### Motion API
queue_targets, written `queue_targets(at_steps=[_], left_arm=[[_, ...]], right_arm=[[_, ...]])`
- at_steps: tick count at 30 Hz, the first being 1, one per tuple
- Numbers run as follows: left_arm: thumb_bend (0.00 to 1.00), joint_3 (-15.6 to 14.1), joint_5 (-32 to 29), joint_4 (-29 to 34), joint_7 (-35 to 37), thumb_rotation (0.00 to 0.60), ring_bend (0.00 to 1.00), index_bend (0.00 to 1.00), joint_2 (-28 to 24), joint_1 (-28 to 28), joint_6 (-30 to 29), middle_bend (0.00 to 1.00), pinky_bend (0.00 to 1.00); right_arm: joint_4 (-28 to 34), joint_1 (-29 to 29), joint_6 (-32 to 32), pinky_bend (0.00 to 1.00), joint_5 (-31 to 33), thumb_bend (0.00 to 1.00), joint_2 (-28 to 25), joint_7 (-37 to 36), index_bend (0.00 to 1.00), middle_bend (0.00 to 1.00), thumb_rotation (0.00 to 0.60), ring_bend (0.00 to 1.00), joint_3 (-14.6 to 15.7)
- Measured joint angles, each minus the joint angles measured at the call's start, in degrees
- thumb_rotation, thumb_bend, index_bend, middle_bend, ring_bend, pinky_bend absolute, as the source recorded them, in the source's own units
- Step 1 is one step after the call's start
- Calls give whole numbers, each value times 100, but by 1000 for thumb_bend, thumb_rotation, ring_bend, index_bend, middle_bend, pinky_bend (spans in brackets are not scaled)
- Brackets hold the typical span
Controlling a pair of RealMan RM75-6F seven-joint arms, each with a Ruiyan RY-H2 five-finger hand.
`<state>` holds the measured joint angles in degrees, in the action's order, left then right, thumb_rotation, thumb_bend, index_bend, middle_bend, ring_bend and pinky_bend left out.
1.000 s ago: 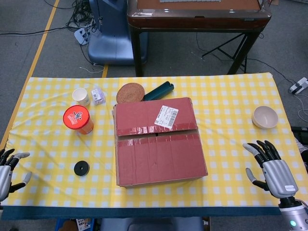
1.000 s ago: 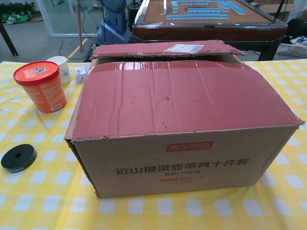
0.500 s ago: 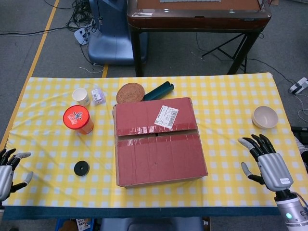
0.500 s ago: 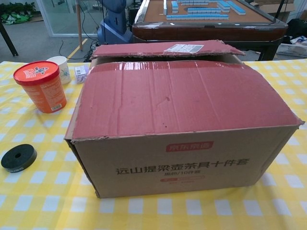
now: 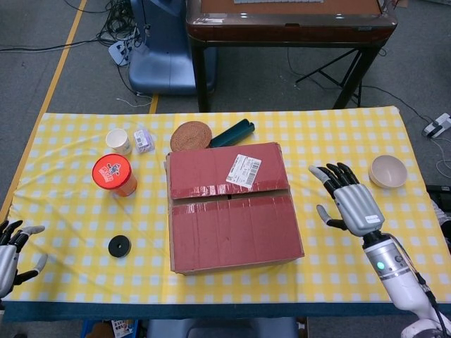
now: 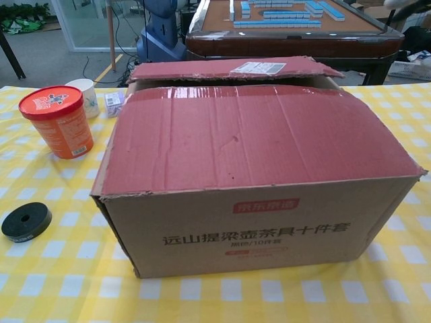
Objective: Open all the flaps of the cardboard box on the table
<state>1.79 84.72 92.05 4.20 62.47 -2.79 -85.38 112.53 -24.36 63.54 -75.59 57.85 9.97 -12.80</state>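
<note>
The cardboard box (image 5: 231, 208) sits mid-table with its two red top flaps down, a narrow gap between them. The far flap (image 5: 227, 170) carries a white label and stands slightly lifted in the chest view (image 6: 236, 68); the near flap (image 6: 249, 138) lies flat. My right hand (image 5: 350, 198) hovers open, fingers spread, just right of the box and apart from it. My left hand (image 5: 10, 251) stays open at the table's near left corner, far from the box. Only my right hand's fingertips show in the chest view, at its top right edge.
Left of the box stand an orange tub (image 5: 114, 174), a white cup (image 5: 118, 141), a small clear pack (image 5: 144, 140) and a black ring (image 5: 119, 246). Behind it lie a woven coaster (image 5: 191, 136) and a dark green tube (image 5: 232, 132). A white bowl (image 5: 388, 170) sits at the right.
My right hand has moved up and left from the table's near right corner to beside the box's right side. The left hand and the box stay put.
</note>
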Motion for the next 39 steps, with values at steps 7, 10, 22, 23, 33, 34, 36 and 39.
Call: queue_targets(at_steps=[7, 10, 22, 23, 33, 34, 36, 39], left_arm=[[351, -5, 5, -46, 79, 600, 120, 328, -17, 39, -50, 294, 0], [351, -8, 1, -66, 104, 600, 120, 328, -22, 42, -41, 294, 0], [352, -8, -35, -210, 251, 600, 120, 328, -12, 77, -40, 294, 0], [351, -8, -37, -217, 263, 600, 120, 328, -12, 81, -42, 294, 0], [351, -7, -25, -249, 313, 600, 120, 328, -35, 105, -70, 294, 0], [351, -5, -23, -249, 316, 600, 120, 328, -43, 107, -75, 294, 0], [351, -4, -22, -244, 313, 600, 120, 328, -54, 111, -80, 294, 0], [351, -12, -11, -230, 300, 600, 120, 328, -64, 115, -78, 294, 0]], right_arm=[[-263, -922, -710, 36, 1016, 240, 443, 625, 33, 72, 600, 12, -341], [-439, -1258, -894, 36, 1428, 168, 649, 924, 31, 62, 600, 6, -411], [-1077, -2095, -1027, 36, 2397, 161, 1367, 1555, 20, 53, 600, 0, -467], [-1121, -2146, -1013, 36, 2456, 161, 1403, 1575, 20, 53, 600, 0, -476], [-1421, -2479, -827, 36, 2758, 160, 1514, 1503, 20, 53, 600, 0, -780], [-1456, -2516, -813, 36, 2791, 160, 1512, 1493, 20, 53, 600, 0, -829], [-1571, -2622, -789, 36, 2883, 161, 1512, 1484, 20, 53, 600, 0, -942], [-1802, -2821, -786, 36, 3055, 161, 1537, 1509, 20, 53, 600, 0, -1088]])
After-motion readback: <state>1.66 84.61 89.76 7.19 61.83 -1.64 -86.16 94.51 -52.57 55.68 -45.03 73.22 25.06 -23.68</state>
